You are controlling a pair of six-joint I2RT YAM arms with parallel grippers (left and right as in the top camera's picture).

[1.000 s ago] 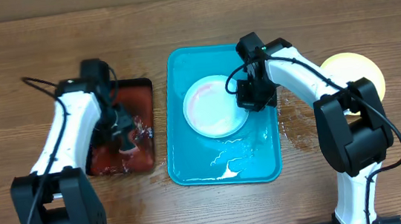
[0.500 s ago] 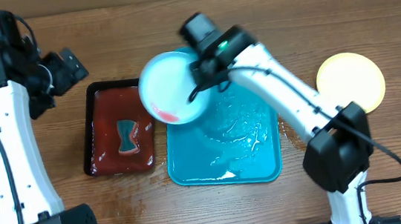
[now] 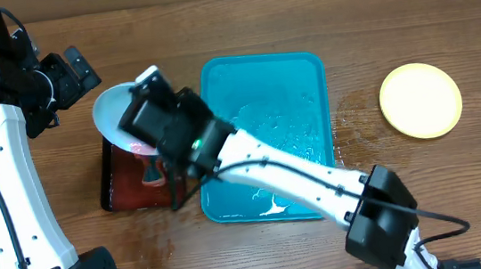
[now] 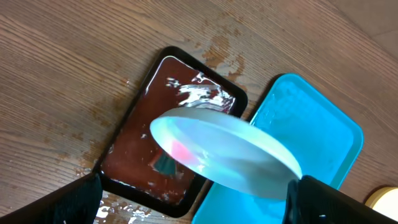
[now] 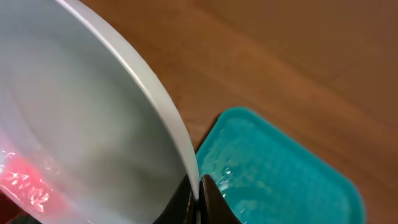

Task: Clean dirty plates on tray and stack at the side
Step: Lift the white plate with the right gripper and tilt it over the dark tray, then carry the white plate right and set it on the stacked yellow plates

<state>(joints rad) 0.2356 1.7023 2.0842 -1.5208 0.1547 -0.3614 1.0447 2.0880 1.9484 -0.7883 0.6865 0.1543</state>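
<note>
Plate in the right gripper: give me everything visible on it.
A round pale aqua-white plastic plate, smooth, shallow raised rim, red smear inside near one edge. Tilted steeply, lifted above the dark red black-rimmed tray, beside the turquoise tray. Only the right gripper touches it, shut on its rim.

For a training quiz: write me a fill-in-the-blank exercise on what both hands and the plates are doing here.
The right hand grips the pale plate by its ____.
That plate hangs tilted over the dark red tray and bears a ____ smear.
The left hand is ____ and empty.
The turquoise tray holds ____ plates; the yellow plate lies outside it.
Missing: rim; red; open; no.
</note>
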